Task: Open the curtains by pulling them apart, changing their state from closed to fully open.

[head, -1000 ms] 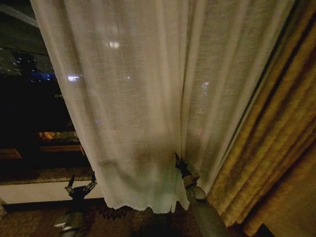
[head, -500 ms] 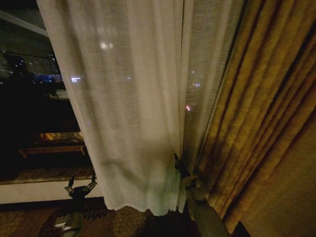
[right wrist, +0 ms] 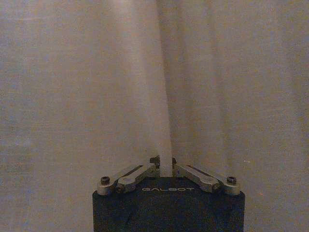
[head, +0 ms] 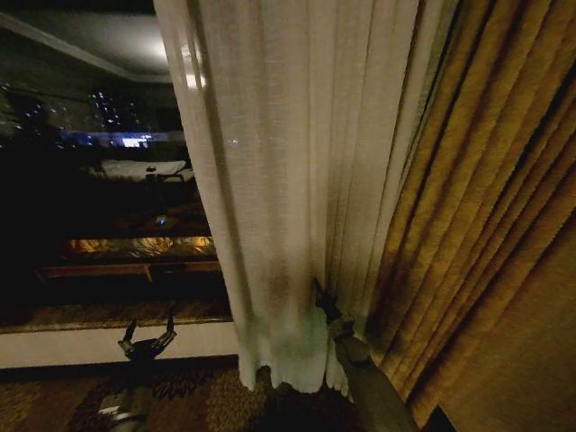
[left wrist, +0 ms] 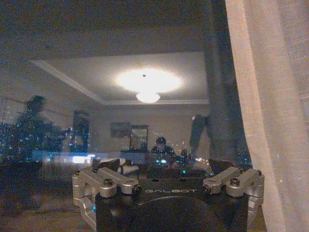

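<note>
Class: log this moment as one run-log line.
right gripper: shut on sheer cream-white curtain | left gripper: open, idle | golden-yellow drape: beside

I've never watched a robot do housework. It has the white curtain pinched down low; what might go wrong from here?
1. The right pincer grips only a thin fold of the sheer curtain, so the fabric may slip free.
2. It holds near the hem, so the top may lag and bunch.
3. The golden drape hangs close beside it and may get caught.
</note>
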